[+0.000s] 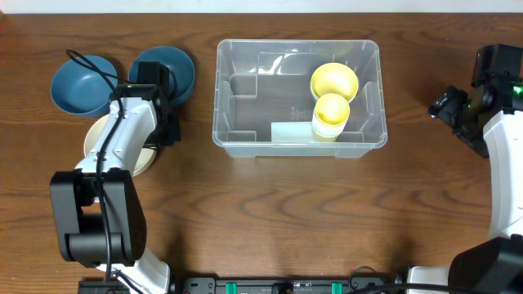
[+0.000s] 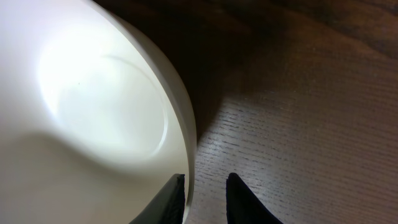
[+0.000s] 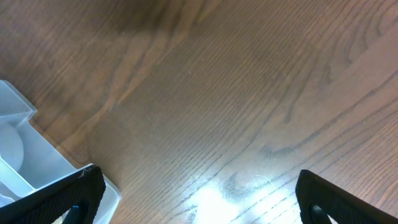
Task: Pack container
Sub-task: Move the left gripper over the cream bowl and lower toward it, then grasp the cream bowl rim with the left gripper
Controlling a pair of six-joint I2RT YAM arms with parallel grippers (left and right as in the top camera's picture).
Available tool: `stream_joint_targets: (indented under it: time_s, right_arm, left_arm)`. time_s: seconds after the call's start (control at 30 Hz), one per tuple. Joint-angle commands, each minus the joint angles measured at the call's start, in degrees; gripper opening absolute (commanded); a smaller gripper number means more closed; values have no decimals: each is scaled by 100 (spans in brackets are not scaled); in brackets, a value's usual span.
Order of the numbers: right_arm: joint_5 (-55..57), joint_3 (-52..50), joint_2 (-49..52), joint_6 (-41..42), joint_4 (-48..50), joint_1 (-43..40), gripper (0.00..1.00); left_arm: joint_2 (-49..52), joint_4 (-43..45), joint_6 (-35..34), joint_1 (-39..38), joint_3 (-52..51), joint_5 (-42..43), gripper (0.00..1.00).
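The clear container (image 1: 245, 104) sits at the far middle of the table (image 1: 286, 214), with nothing on top of it. In its right half are a yellow bowl (image 1: 334, 81) and, just in front of that, a yellow cup (image 1: 331, 115). A pale flat piece (image 1: 290, 131) lies along its near wall.

Off to the left are two blue bowls (image 1: 81, 85) (image 1: 176, 69). The left arm reaches over a white bowl (image 2: 93, 112) and hides most of it from above. The left gripper (image 2: 206, 177) straddles that bowl's rim, slightly parted: one finger is against the inside and the other is clear of the outside.

The right gripper (image 3: 198, 180) hangs over bare wood just right of the container, spread wide and holding nothing.
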Motion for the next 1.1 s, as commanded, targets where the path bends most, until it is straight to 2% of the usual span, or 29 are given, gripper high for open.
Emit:
stream_joint_targets:
  time_s: [0.0, 0.43, 0.67, 1.07]
  right_arm:
    - [42, 66, 15, 72, 2, -44, 99]
    - [42, 66, 15, 72, 0, -42, 99]
    - [42, 66, 15, 72, -2, -42, 99]
    - [42, 66, 15, 72, 0, -42, 99]
  left_arm:
    - [28, 33, -7, 26, 39, -63, 24]
    - [28, 177, -7, 33, -44, -92, 25]
    - [31, 229, -7, 83, -44, -114, 38]
    - [31, 398, -9, 352, -184, -107, 38]
